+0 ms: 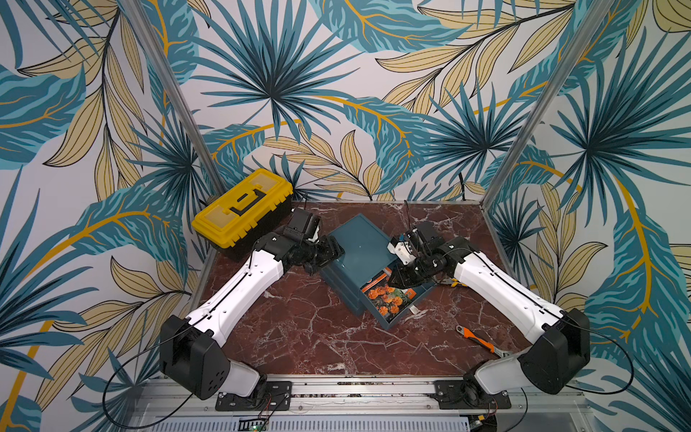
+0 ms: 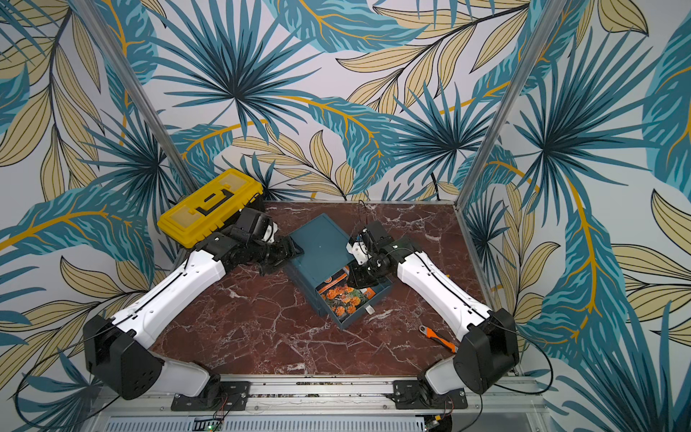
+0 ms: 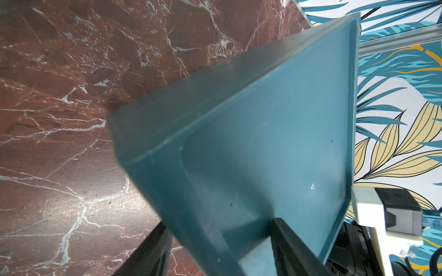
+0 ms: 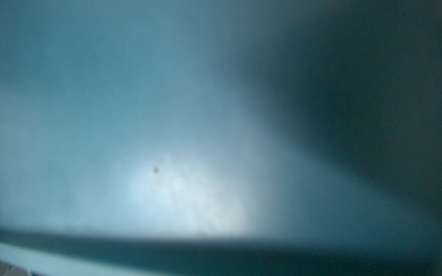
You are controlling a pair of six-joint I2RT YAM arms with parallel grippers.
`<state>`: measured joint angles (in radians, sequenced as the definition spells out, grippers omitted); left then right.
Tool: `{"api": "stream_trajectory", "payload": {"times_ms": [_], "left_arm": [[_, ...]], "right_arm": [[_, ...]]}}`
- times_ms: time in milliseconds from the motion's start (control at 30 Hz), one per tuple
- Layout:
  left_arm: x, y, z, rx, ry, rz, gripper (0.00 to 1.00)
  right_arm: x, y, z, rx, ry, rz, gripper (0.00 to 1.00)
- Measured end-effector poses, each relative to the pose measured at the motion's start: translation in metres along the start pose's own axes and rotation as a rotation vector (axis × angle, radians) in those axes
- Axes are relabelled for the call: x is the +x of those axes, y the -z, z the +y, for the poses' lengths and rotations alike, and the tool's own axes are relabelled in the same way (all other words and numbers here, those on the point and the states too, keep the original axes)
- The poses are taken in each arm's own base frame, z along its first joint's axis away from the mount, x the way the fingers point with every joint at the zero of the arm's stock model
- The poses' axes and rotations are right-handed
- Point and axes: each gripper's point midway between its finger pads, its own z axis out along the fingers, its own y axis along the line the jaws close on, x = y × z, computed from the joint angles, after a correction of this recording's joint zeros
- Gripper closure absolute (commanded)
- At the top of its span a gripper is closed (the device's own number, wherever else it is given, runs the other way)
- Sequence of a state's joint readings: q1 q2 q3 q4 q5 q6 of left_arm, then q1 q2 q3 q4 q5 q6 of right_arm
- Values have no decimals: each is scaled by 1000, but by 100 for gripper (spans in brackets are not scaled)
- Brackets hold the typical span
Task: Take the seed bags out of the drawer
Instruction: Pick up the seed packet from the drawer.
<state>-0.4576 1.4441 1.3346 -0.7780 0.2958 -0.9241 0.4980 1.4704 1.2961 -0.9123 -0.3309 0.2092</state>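
Checking progress: the easy part is done and the real work isn't. The top drawer (image 1: pixel 409 308) of the teal cabinet (image 1: pixel 359 239) is pulled out, and the seed bags (image 1: pixel 385 295) lie flat inside it. An orange marigold one is on top, and both top views show it. I can't count how many are stacked under it.

No bags are out on the table (image 1: pixel 299 336) as far as I can see, so I'd say zero removed so far.

The right gripper (image 1: pixel 399 280) is down in the back half of the drawer, right over the bags. Its jaws are closing, but whether there's a bag between them yet, I can't tell: the top views just show a dark blob, and the right wrist view is a teal blur.

The left gripper (image 1: pixel 329 254) is at the cabinet's left corner. In the left wrist view one finger (image 3: pixel 287 239) sits on the top face and the other goes down the side, so it looks clamped on that edge, probably holding the cabinet steady.

What's left is basically everything: grab each bag, lift it out, set it down. Flat bags on a flat floor look fiddly to pinch.
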Motion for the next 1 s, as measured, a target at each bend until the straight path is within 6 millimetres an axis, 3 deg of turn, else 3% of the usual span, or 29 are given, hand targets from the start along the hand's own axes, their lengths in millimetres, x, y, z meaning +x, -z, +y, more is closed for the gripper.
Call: {"api": "stream_trajectory", "payload": {"times_ms": [333,633,1000], "left_arm": [[-1,-1,-1,1,-1,-2,31],[-1,-1,-1,1,-1,-2,32],[-1,-1,-1,1,-2,-3,32]], "right_arm": [[1,1,6,-39,-46,-8,100],[-1,5,12,-65,-115,-10,100],[-10,33,28,-114,-257,-8,100]]}}
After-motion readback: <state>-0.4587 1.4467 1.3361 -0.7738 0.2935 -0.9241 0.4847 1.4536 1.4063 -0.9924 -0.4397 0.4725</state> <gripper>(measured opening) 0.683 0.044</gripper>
